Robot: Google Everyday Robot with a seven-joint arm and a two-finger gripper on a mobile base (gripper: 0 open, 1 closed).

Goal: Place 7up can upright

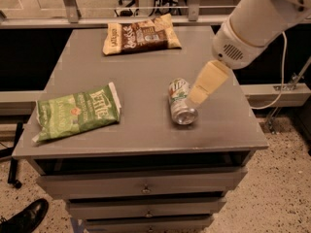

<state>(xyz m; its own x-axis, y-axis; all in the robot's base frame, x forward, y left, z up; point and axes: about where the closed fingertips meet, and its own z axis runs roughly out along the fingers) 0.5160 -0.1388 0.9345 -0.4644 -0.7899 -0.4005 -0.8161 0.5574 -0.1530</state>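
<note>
The 7up can lies on its side on the grey table, right of centre, its shiny end facing the front edge. My gripper comes in from the upper right on a white arm. Its cream finger hangs just above and to the right of the can, close to its upper end. I see only one finger surface.
A green chip bag lies at the table's left front. A brown chip bag lies at the back centre. Drawers sit under the tabletop. A black shoe is on the floor at the lower left. A cable hangs at the right.
</note>
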